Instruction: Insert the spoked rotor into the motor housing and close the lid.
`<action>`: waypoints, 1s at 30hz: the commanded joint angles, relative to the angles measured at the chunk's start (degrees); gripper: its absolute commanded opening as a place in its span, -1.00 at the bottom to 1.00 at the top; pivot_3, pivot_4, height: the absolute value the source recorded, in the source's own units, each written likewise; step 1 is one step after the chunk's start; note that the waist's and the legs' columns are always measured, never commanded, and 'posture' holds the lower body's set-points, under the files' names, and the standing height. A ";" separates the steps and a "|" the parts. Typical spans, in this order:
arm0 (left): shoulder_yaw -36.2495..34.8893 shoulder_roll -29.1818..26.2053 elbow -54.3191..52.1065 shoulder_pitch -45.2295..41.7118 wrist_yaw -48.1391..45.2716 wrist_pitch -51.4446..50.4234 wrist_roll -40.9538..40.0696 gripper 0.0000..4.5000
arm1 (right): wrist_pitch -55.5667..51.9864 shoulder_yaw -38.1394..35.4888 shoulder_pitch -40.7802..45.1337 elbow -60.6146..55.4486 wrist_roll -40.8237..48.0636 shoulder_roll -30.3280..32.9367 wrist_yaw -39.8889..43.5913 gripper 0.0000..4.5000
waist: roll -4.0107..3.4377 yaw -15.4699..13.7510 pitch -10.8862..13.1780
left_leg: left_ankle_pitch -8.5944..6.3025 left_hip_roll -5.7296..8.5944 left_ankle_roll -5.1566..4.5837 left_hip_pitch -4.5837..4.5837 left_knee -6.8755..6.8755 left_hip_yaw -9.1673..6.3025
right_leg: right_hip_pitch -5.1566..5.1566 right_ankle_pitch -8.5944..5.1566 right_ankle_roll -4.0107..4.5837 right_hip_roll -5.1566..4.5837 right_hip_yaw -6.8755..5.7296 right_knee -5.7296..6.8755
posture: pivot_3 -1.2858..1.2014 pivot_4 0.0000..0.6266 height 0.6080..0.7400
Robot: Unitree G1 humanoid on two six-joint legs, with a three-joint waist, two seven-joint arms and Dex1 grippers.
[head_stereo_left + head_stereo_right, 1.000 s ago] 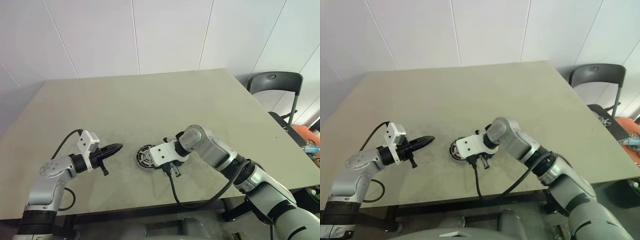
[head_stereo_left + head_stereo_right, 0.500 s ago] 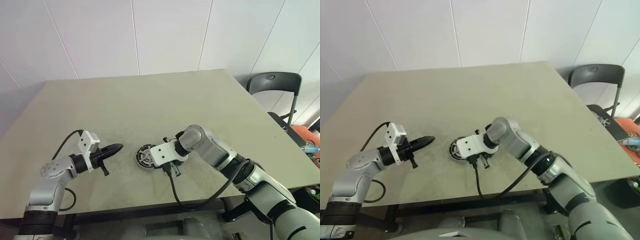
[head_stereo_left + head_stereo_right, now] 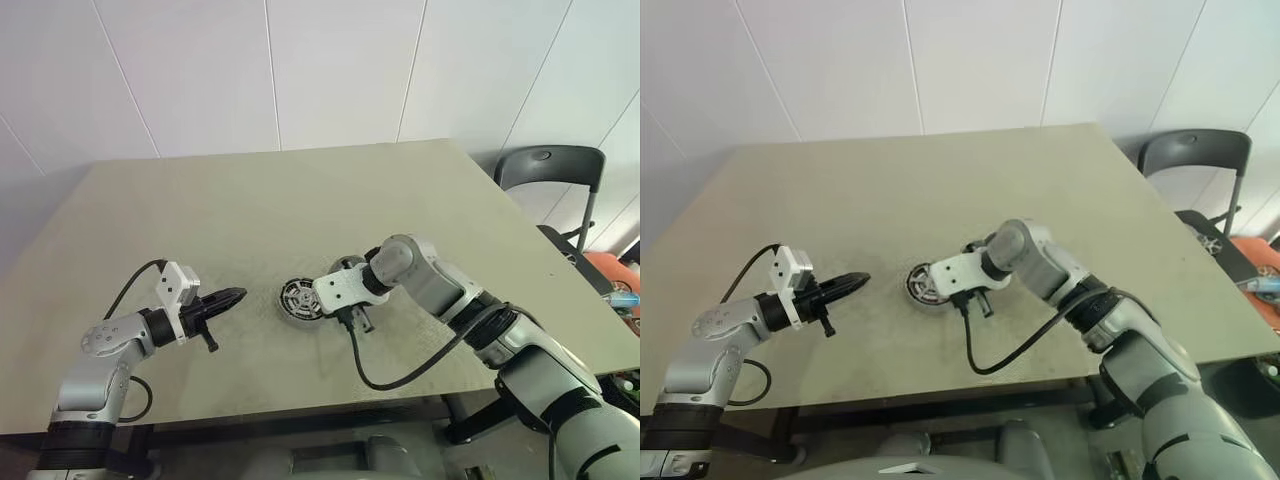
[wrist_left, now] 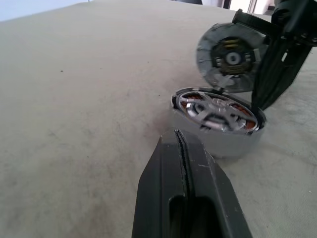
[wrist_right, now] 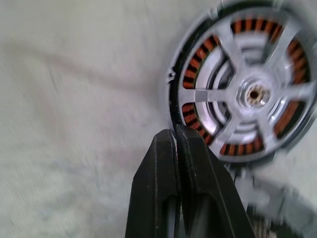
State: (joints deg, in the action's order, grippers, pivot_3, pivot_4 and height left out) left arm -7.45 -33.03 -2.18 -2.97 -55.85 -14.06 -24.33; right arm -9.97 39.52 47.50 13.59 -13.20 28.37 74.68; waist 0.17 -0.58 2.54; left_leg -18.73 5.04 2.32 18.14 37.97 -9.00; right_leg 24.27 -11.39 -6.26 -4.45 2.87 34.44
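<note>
Right end effector (image 3: 352,312) closed, empty, beside motor housing (image 3: 300,299) | lid (image 4: 229,56) upright behind | chair (image 3: 548,180) past table (image 3: 250,210)

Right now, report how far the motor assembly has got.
Done: the spoked rotor sits inside the motor housing. In hand: the lid stands open, tilted up behind the housing, with the shut right gripper beside it. Left: closing the lid. The left gripper is shut, apart.

You have bare table (image 3: 300,200) on most sides of the motor housing (image 3: 300,298). The raised lid (image 4: 229,56) and right gripper (image 4: 277,69) block its far-right side. Your left gripper (image 3: 232,297), fingers pressed together, faces it across an unobstructed gap. A chair (image 3: 550,170) stands beyond the right edge.
</note>
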 commanded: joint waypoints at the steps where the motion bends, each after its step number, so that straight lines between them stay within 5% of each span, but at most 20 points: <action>1: -0.16 -0.06 -0.43 -0.96 0.01 1.39 -0.01 -1.00 | 0.18 -1.72 0.84 0.64 -1.51 0.39 -0.97 -0.77 | 0.00 0.07 0.00 | 0.00 0.00 0.00 0.00 -0.01 0.00 | 0.01 0.02 0.00 0.00 0.00 0.00 | 0.03 -1.00 1.00; 6: -0.15 -0.18 -0.31 -1.03 0.00 1.32 0.07 -1.00 | -3.51 -4.58 -0.50 -3.43 4.37 -1.18 2.08 -0.13 | 0.00 0.01 0.00 | 0.00 -0.01 0.00 0.06 -0.02 -0.01 | 0.05 0.05 -0.04 0.00 0.00 -0.04 | 0.03 -1.00 1.00; 18: 0.06 -0.23 0.33 -1.54 -0.48 1.50 0.17 -1.00 | -14.75 -14.52 0.03 -5.20 14.02 -7.85 -4.01 -0.13 | -0.02 -0.19 0.02 | -0.03 -0.01 -0.02 0.18 -0.15 -0.04 | 0.22 0.17 0.07 -0.01 -0.03 -0.10 | 0.03 -1.00 1.00; 24: 0.44 -0.19 0.74 -1.73 -0.60 1.73 0.25 -1.00 | -13.82 -20.12 5.60 6.95 11.47 -11.38 -18.83 -0.13 | -0.12 0.23 0.08 | -0.03 0.01 -0.02 0.20 -0.15 0.00 | 0.26 0.18 0.08 -0.02 -0.03 -0.09 | 0.03 -1.00 1.00; 30: 0.84 -0.30 1.09 -1.79 -0.57 1.90 0.13 -1.00 | -13.34 -25.39 9.43 12.48 13.37 -12.92 -24.21 -0.13 | -0.10 0.47 0.06 | -0.02 0.00 -0.01 0.18 -0.51 -0.01 | 0.37 0.20 0.06 -0.03 -0.03 -0.16 | 0.03 -1.00 1.00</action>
State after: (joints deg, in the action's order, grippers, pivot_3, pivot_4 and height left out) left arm -6.05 -33.01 -0.71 -3.88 -56.26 -13.12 -24.25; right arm -24.37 16.34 54.61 25.86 -1.09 16.02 51.58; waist 0.07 -0.11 2.60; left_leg -18.74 5.04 2.31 18.32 37.38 -9.01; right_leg 24.68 -11.19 -6.20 -4.49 2.84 34.27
